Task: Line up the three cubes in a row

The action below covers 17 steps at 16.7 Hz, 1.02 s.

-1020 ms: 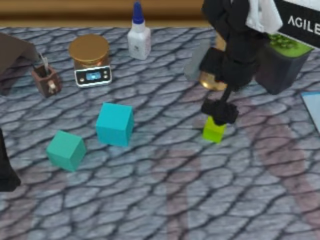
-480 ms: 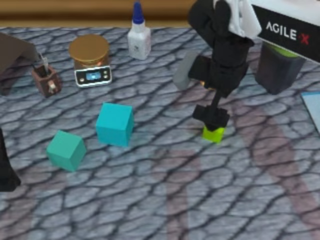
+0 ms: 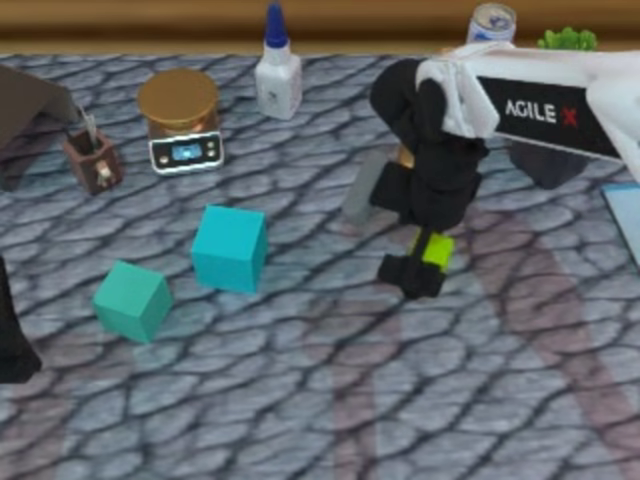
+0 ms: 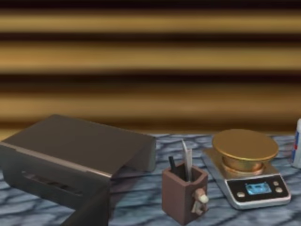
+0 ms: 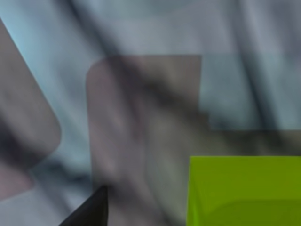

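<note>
R gripper is seen right of the cyan-blue cube, well apart from it, w/ a broad strip of bare table between. The lime-green cube is not gripped by its fingers, only a sliver of green showing under the black wrist in the top view. In the R wrist view the lime-green cube fills one corner, a dark fingertip beside it; the cube rests on the table.

The teal-green cube sits just left of and nearer the front edge than the cyan-blue cube, close but not touching. Both stand flat, slightly turned.

Behind the cyan-blue cube, toward the far edge: a kitchen scale w/ gold pan, a glue bottle to its right, a brown pen holder to its left, and a dark grey box at the far-left edge. Far right of the cyan-blue cube, behind the R arm, a can and a dark planter w/ green top are partly hidden.

Open room: front half of the table, from below the cyan-blue cube across to the right edge.

L arm is parked at the left edge, front-left of the cyan-blue cube; L gripper not seen. L wrist view shows the scale, pen holder and grey box.
</note>
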Each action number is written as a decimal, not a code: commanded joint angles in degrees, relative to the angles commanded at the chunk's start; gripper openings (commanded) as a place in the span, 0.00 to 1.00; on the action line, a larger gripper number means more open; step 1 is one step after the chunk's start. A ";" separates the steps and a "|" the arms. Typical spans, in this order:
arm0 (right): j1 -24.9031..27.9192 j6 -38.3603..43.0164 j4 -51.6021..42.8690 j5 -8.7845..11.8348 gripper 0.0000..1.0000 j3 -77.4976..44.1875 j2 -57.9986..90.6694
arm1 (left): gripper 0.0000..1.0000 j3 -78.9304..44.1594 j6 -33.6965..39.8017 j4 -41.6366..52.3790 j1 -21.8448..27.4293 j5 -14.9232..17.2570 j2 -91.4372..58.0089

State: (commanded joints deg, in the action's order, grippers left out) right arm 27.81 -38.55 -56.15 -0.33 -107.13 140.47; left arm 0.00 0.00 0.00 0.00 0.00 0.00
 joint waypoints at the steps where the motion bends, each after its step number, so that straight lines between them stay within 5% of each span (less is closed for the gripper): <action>1: 0.02 0.02 1.34 -0.01 1.00 0.97 0.62 | 1.00 0.00 0.00 0.00 0.00 0.00 0.00; 6: 0.05 0.02 2.23 -0.01 1.00 1.64 1.10 | 1.00 0.00 0.00 0.00 0.00 0.00 0.00; 17: 0.05 0.02 2.23 -0.01 0.17 1.64 1.10 | 1.00 0.00 0.00 0.00 0.00 0.00 0.00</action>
State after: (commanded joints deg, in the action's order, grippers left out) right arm 27.86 -38.54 -53.92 -0.35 -105.49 141.57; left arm 0.00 0.00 0.00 0.00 0.00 0.00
